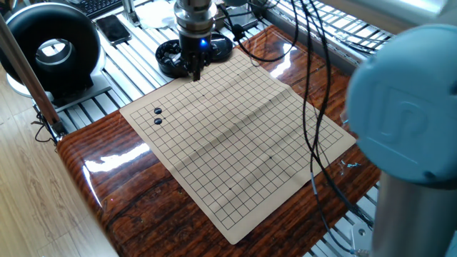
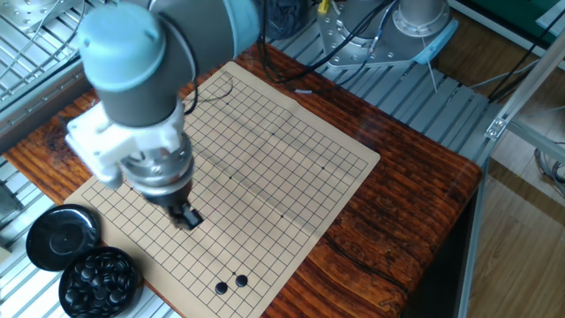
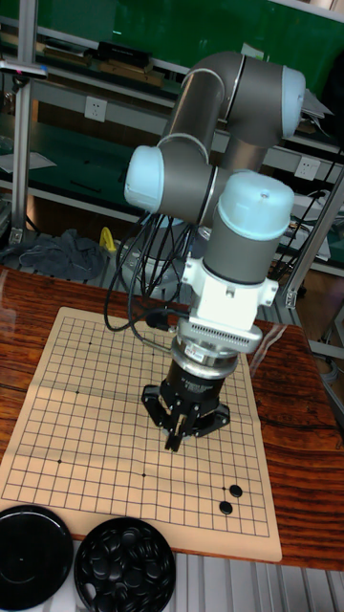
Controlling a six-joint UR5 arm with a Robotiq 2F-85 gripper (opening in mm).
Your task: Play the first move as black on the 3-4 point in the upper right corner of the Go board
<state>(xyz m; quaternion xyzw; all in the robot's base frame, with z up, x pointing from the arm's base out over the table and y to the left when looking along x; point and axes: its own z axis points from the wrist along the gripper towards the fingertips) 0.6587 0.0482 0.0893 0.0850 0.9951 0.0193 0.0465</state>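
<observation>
We see the end effector (image 2: 186, 217) hanging above the Go board (image 2: 265, 159), over the part of the grid nearest the bowl of black stones (image 2: 100, 278). Its dark fingers (image 3: 176, 435) point straight down and sit close together; we cannot tell whether a stone is pinched between them, since the tips are too small and dark in every view. From the tall fixed view the fingertips hover just above the board's lines, not touching.

Two black stones (image 2: 229, 284) lie side by side on the board near the edge that adjoins the bowl's side, well apart from the end effector. In one fixed view the same pair (image 1: 157, 116) sits close to the board's left border.

The bowl stands just off the board's edge, filled with glossy stones, and its lid (image 2: 61, 237) lies flat beside it. The board rests on a dark wooden surface (image 2: 397, 221) and shows a faint crease across its middle. Black cables (image 1: 307, 86) hang over the board's far side.
</observation>
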